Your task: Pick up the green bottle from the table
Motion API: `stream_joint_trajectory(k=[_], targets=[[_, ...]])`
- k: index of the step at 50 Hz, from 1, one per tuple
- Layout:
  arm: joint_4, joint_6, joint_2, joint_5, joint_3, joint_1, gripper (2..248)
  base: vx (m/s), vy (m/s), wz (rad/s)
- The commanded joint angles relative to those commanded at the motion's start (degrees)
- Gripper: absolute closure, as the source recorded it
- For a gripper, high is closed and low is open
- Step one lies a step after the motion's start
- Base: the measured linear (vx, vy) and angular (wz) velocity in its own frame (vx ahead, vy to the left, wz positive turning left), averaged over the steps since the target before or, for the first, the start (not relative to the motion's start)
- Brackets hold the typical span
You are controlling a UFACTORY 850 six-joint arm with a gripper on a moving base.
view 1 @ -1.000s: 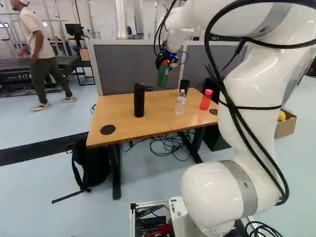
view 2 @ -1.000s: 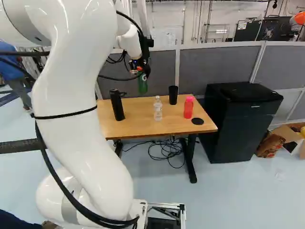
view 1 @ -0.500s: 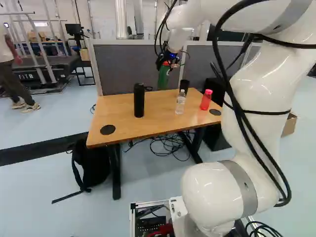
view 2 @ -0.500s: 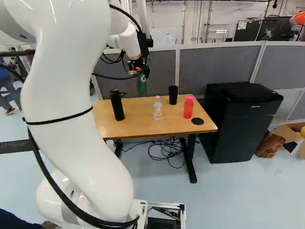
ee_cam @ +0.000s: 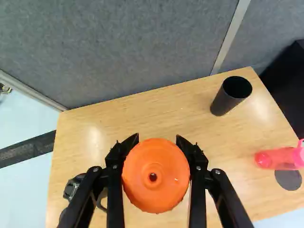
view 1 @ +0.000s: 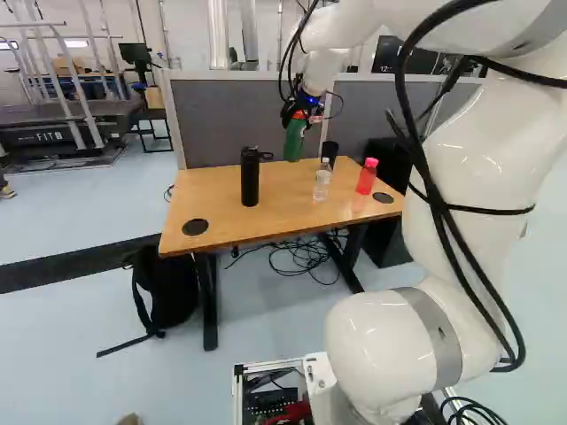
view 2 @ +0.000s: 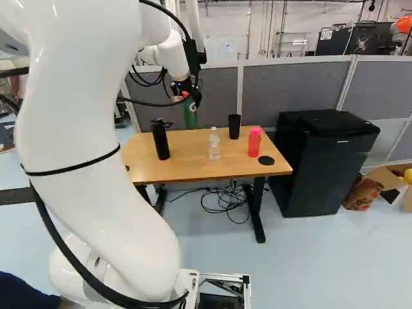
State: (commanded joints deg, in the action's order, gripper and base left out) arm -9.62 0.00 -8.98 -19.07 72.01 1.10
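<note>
High over the back of the table (view 1: 226, 232), the gripper (view 1: 306, 108) holds the green bottle (view 1: 294, 142) hanging upright. The right base view has the same gripper (view 2: 189, 95) above the green bottle (view 2: 190, 117), whose base is off the tabletop. In the wrist view the gripper (ee_cam: 157, 141) has one finger on each side of the bottle's orange cap (ee_cam: 154, 192), shut on it; the cap hides the green body below.
On the table stand a black flask (view 1: 250, 180), a clear bottle (view 1: 322, 181), a red bottle (view 1: 367, 177) and a black cup (view 2: 234, 127). Grey partitions (view 2: 283, 87) rise behind it. A black cabinet (view 2: 325, 164) is to its right, a backpack (view 1: 166, 288) at its left leg.
The base has moved slightly, shifting the scene a little in both base views. The arm's upper links have drawn back, and the green bottle stays in the gripper above the table.
</note>
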Motion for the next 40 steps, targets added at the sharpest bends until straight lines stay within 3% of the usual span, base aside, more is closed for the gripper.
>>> stream_joint_trajectory(k=[40], targets=[[0.00, 0.00, 0.00, 0.00, 0.00, 0.00, 128, -0.195, -0.005, 0.005]])
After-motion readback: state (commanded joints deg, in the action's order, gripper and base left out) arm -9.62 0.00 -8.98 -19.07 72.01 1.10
